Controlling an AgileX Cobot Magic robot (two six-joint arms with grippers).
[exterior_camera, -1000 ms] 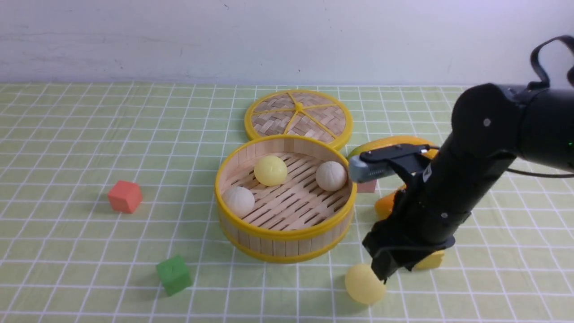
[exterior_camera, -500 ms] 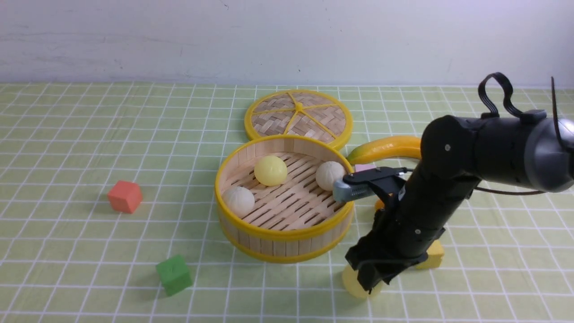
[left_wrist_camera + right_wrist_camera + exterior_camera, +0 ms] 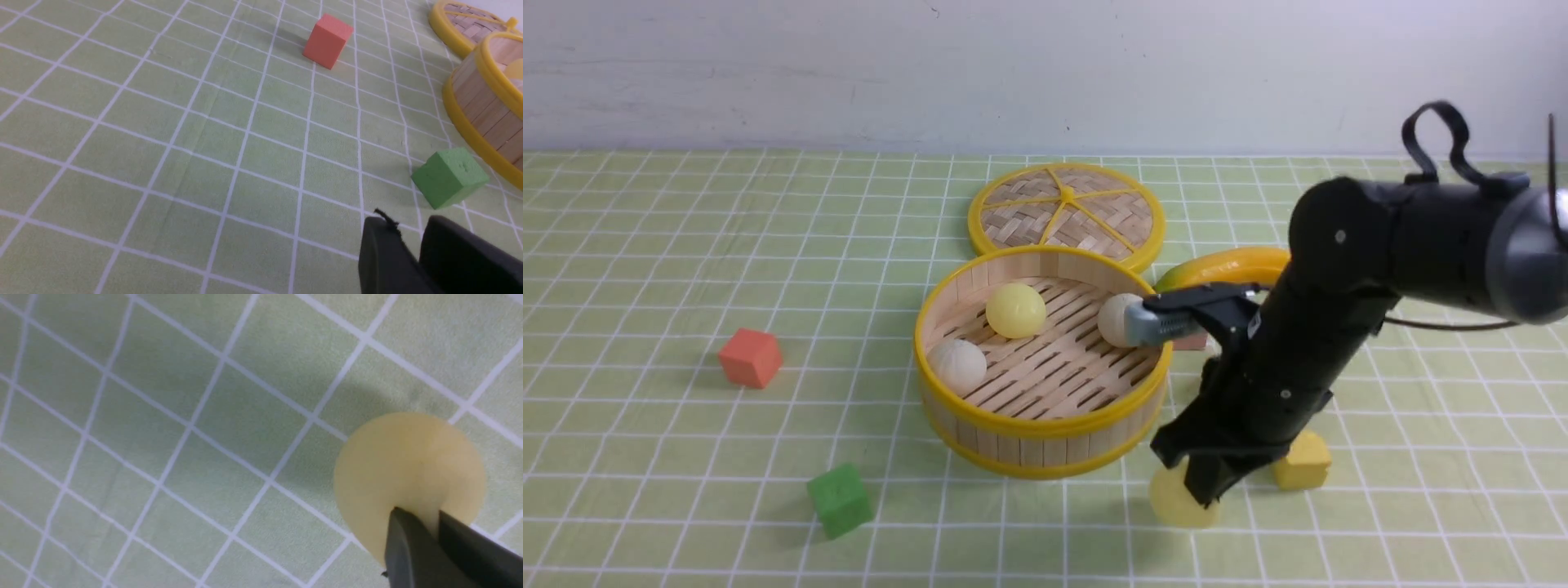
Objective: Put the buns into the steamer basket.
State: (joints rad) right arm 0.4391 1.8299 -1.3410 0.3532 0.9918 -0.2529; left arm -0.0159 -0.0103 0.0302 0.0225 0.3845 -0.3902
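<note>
desk (image 3: 686, 245): matt green checked cloth, faintly creased | steamer basket (image 3: 1045, 425): pale wooden slats, smooth yellow rims | lid (image 3: 1066, 214): woven bamboo strips | yellow bun (image 3: 408, 473): smooth, matt | cubes (image 3: 448, 176): matt, foam-like, finely grained | right claw (image 3: 433, 547): matt black | mango (image 3: 1225, 267): glossy

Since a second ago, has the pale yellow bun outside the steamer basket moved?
Yes, slightly. The pale yellow bun on the cloth has shifted toward the steamer basket and the wall, judged against the grid lines, with the right gripper on it.
</note>
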